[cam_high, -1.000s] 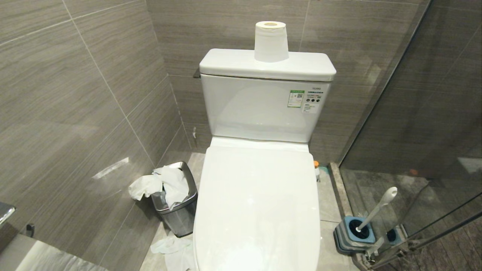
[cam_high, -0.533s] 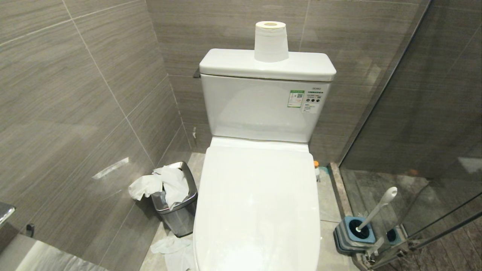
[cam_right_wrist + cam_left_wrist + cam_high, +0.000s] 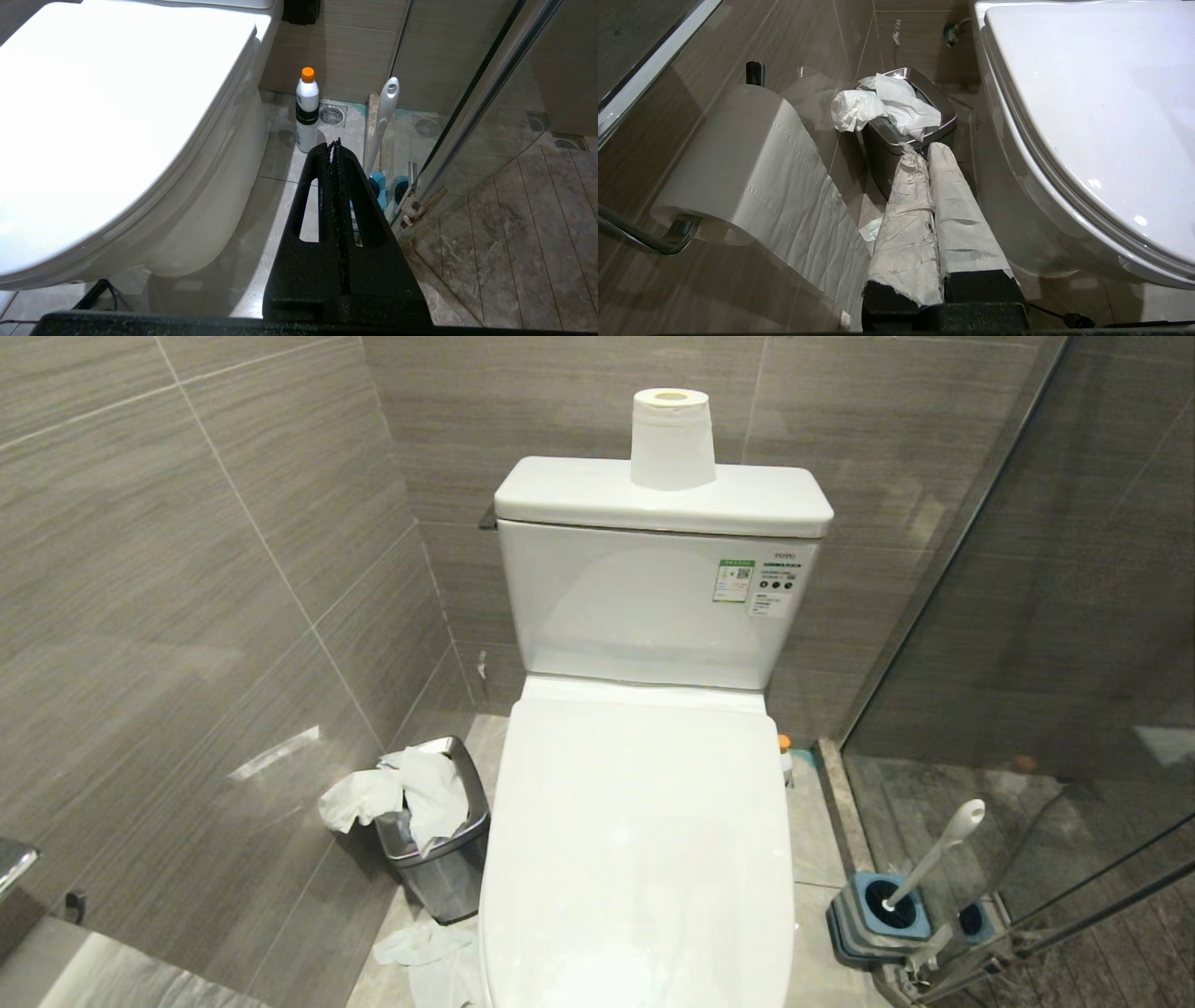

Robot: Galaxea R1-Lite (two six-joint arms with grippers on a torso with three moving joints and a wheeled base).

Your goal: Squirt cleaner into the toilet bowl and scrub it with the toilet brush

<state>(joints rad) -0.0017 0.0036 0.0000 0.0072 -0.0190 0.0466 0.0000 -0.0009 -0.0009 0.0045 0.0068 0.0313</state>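
Nothing is under way yet: the toilet (image 3: 644,859) sits with its lid down flat, so the bowl underneath is hidden and no blue cleaner shows anywhere. Neither arm appears in the head view. The left gripper (image 3: 930,151), its fingers wrapped in white paper, is clenched on nothing and hangs low beside the toilet, pointing toward the steel bin (image 3: 896,135). The right gripper (image 3: 335,145) is clamped tight too, empty, on the other side, aimed at the floor by the glass screen (image 3: 1055,616).

By my reading this is the opening step, and the next move calls for raising that lid before any squirt can land. Then the bottle has to be fetched.

Now the count. One toilet brush (image 3: 934,854), handle leaning up out of its square blue holder (image 3: 873,915) on the floor, right of the toilet by the glass. One white bottle (image 3: 307,112) with an orange cap, standing just beside the toilet's base. One bin, stuffed with crumpled tissue. Two paper rolls: one upright on the tank (image 3: 672,439), one on the wall holder (image 3: 738,163).
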